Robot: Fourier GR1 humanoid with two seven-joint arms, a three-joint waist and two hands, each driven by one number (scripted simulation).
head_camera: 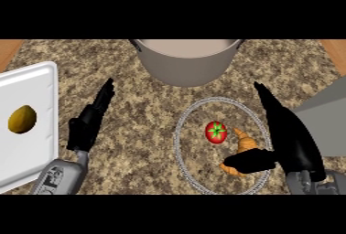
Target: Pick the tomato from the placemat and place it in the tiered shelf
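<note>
Red tomato lies beside a croissant on the round placemat, five o'clock on the tabletop. The right robot hand, released, is at the tomato's three o'clock; the left robot hand is open too. A white tray at nine o'clock holds a yellow fruit.

Even, bright light is covering the counter; the right hand is reading as solid black.
</note>
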